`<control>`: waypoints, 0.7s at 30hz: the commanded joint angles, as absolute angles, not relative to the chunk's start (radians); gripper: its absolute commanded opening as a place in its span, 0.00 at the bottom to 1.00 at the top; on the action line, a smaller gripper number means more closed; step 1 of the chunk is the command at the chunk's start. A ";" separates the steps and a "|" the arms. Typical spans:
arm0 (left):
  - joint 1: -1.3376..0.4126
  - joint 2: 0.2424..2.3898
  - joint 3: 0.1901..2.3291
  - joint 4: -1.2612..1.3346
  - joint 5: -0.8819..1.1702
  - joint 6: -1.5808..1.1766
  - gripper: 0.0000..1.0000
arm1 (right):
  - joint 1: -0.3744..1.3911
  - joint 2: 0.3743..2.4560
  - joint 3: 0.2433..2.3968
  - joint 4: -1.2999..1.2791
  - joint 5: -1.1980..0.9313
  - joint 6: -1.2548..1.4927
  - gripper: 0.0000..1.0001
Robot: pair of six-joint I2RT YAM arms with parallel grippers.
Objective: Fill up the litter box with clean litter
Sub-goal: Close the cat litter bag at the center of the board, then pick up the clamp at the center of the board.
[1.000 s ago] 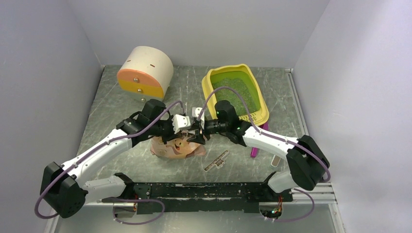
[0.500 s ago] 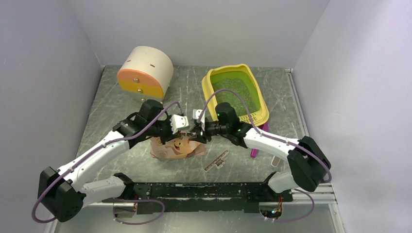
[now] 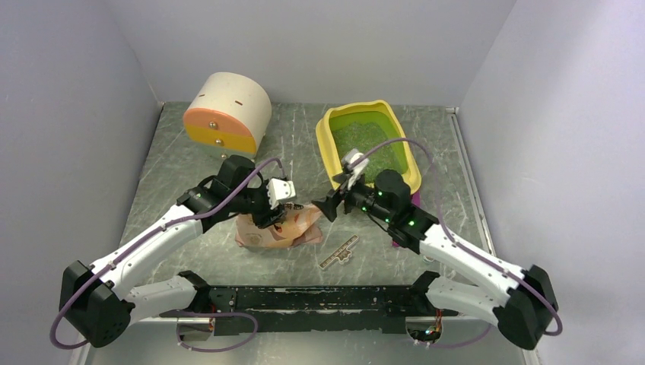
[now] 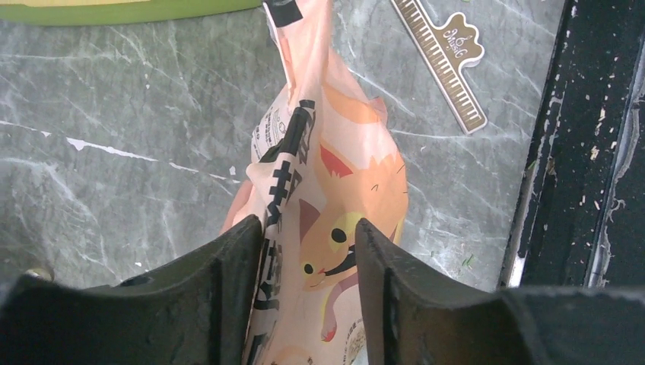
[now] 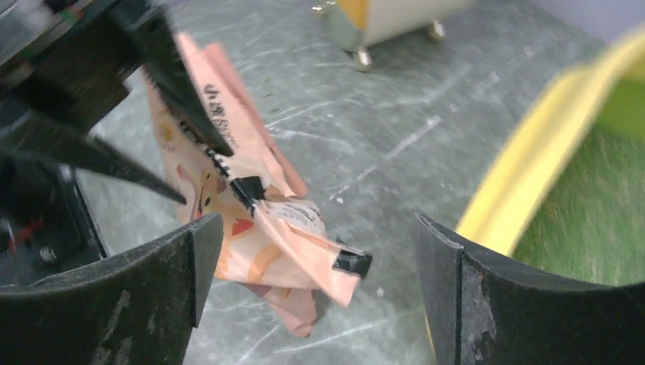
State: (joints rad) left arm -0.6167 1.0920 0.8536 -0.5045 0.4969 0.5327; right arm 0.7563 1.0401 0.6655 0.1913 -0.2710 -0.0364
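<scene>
Left claw (image 4: 308,237): jaws partway apart, straddling the top edge of the pink cat-print bag (image 4: 342,182), which stands crumpled on the counter (image 4: 114,152) with its edge against one finger. Right claw (image 5: 316,228): spread wide, holding nothing, hovering between the bag and the litter box (image 3: 323,135). Litter box sits at the far right of the counter, with clean litter (image 3: 369,138) spread in its green pan.

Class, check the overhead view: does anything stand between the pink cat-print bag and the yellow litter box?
Yes: the right gripper, jaws open, hangs between the bag and the near-left rim of the litter box. Nothing else visible lies on that path.
</scene>
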 commanded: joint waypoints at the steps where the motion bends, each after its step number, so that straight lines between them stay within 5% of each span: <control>1: -0.610 1.085 0.865 -0.441 0.477 0.503 0.56 | 0.748 0.912 0.640 -0.035 0.095 0.361 0.99; 10: -0.606 1.092 0.859 -0.365 0.351 0.432 0.68 | 0.747 0.514 0.429 -0.272 0.201 0.818 0.99; 15: -0.602 1.099 0.853 -0.320 0.319 0.401 0.68 | 0.748 0.400 0.354 -0.369 0.214 1.004 0.80; 21: -0.597 1.097 0.847 -0.290 0.288 0.383 0.69 | 0.748 0.446 0.319 -0.411 0.136 1.116 0.70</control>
